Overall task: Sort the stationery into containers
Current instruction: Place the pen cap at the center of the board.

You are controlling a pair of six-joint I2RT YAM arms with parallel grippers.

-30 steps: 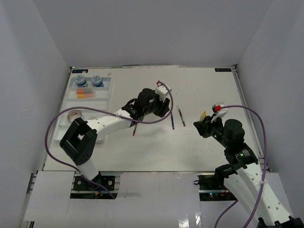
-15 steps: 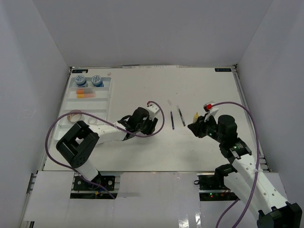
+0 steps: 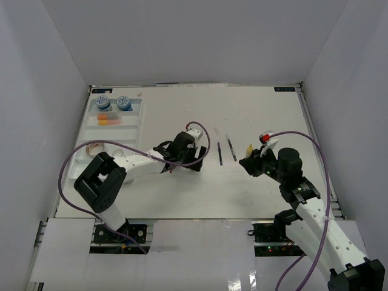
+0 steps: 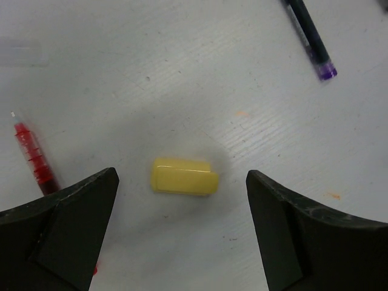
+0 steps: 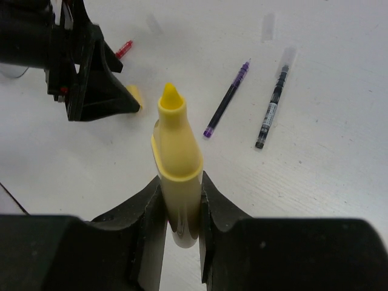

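Marker (image 5: pixel 176 139) clamped, R hand (image 5: pixel 180 200) | L hand (image 4: pixel 182 179) apart astride cap (image 4: pixel 183 176) | red pen (image 4: pixel 33 154) close

The left gripper (image 4: pixel 182 176) has drawn back toward its base and sunk low over the bench (image 3: pixel 260 109). Its jaws have opened wide, and a yellow cap (image 4: pixel 183 176) lies loose between them. The right gripper (image 5: pixel 180 203), clamping the yellow marker (image 5: pixel 176 145), has shifted leftward.
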